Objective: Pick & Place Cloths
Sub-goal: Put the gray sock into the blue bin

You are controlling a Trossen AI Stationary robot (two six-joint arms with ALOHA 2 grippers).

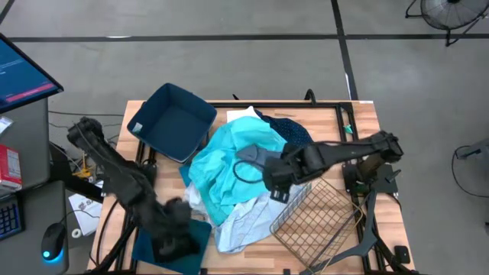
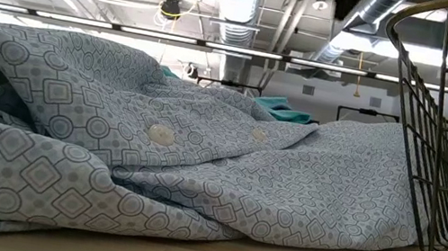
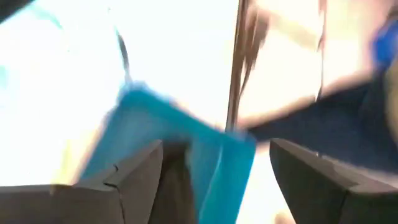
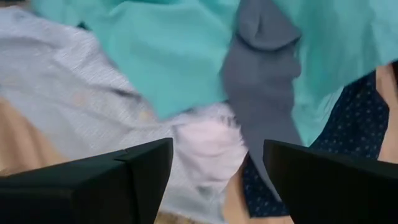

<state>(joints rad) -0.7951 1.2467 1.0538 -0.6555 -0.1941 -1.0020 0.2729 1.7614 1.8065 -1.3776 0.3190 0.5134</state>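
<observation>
Cloth pile sits mid-desk (image 1: 359,122): cyan cloth (image 1: 233,164) on top, grey cloth (image 1: 256,155) draped over its right edge, navy dotted cloth (image 1: 294,131) toward the back right, pale blue-white patterned cloth (image 1: 244,221) spilling to the front edge, a bit of white cloth (image 1: 243,114) at the back. Right gripper (image 1: 275,183) hangs over the pile's right side, just beside the wire basket (image 1: 317,218) lying tipped on the front right; jaws released, nothing between them, wrist view shows the grey cloth below the gap with cyan and navy around it. Left gripper (image 1: 172,237) is at the front left over a dark blue bin (image 1: 145,244), close to the pile's left edge; jaws spread, with cyan fabric showing in the gap but I cannot tell if it is grasped or just behind. Second dark blue bin (image 1: 176,122) tilted at back left, touching the cyan cloth. Low view is filled by the patterned cloth, basket wire at right.
</observation>
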